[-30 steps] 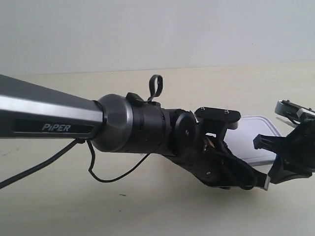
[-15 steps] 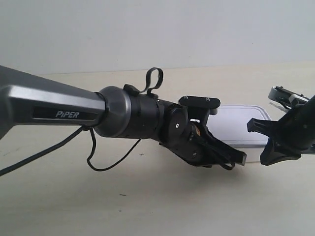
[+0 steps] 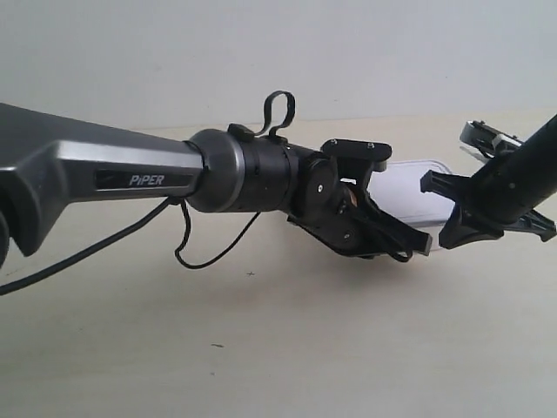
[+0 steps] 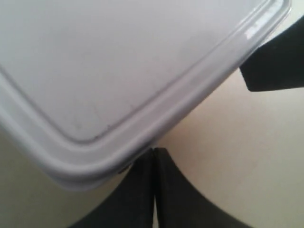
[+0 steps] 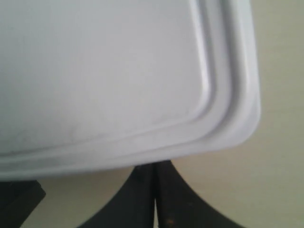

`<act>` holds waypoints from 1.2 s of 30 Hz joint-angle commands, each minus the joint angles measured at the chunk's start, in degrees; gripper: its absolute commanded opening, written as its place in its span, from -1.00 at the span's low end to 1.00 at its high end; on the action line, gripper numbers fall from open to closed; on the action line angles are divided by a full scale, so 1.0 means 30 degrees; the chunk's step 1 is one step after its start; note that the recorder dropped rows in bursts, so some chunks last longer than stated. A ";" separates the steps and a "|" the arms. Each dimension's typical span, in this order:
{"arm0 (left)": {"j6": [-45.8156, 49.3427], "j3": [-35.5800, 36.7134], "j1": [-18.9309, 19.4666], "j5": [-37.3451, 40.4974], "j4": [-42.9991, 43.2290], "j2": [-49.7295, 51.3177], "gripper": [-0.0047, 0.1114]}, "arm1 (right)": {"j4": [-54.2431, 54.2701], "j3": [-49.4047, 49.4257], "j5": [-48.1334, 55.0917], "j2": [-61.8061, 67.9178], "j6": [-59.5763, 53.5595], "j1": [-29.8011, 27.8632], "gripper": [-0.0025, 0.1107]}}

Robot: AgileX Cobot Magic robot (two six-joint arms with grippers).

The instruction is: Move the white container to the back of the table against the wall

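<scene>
The wall (image 3: 261,52) fills the back of the exterior view, plain and pale grey-white; below it lies the worktop (image 3: 261,348), pale beige with a faint wood grain.

The arm at the exterior view's left (image 3: 130,174) reaches across most of that view, grey with a black wrist; the arm at the exterior view's right (image 3: 522,165) comes in from the edge, black and slanted.

The white container (image 3: 418,192) lies flat on the worktop between the two arms' ends, lid up, in the right half of the exterior view; its long axis runs across that view, roughly along the line of the wall; a strip of bare worktop shows between it and the wall.

The left pincer (image 4: 153,154) is pressed together, its fingers meeting in a thin seam right at a rounded corner of the container (image 4: 118,61); whether they touch it cannot be told.

The right pincer (image 5: 155,166) is likewise pressed together, tucked at the rim near another corner of the container (image 5: 104,71).

A thin black cable (image 3: 209,257) sags beneath the larger arm; a few tiny dark specks (image 3: 251,273) dot the worktop.
</scene>
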 commanded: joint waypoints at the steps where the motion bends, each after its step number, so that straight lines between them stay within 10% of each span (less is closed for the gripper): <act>1: -0.0198 -0.1607 0.0795 0.0964 0.0966 0.0775 -0.92 | 0.0172 -0.1282 0.0119 0.0611 -0.0251 -0.0064 -0.96; 36: -0.0059 -0.7596 0.3214 -0.0351 0.1837 0.4925 -0.92 | 0.3574 -0.6932 -0.1015 0.4843 -0.2050 -0.0064 -0.96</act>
